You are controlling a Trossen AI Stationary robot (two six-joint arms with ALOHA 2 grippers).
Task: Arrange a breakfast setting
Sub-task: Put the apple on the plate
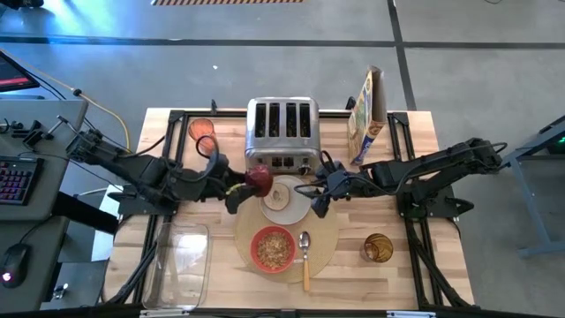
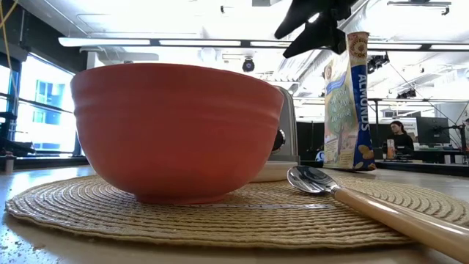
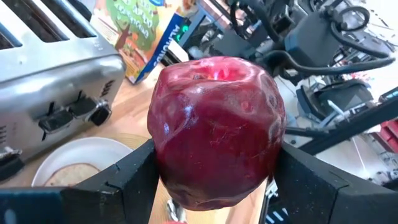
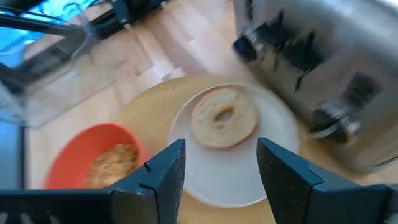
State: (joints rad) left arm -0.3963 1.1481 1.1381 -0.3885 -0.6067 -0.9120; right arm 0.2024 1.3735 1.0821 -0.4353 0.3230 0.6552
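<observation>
Dark red fruit, apple-like w/ a dimpled top, is clamped between the left gripper's two dark fingers and held above the table, just in front of the silver four-slot toaster and at the left edge of the small white plate. Right gripper is held w/ jaws spread and nothing between them, just off the plate's right edge. On the plate a round toast slice w/ a hole in its middle is seen lying flat. Plate is set on the far part of the round tan woven placemat; nearer the front, a red bowl holding brownish cereal is placed on the mat, w/ a wooden-handled metal spoon laid just to its right, bowl end toward the plate. Off the mat: a clear rectangular plastic tub at front left, a cereal box upright beside the toaster's right end, and an amber glass at front right.
</observation>
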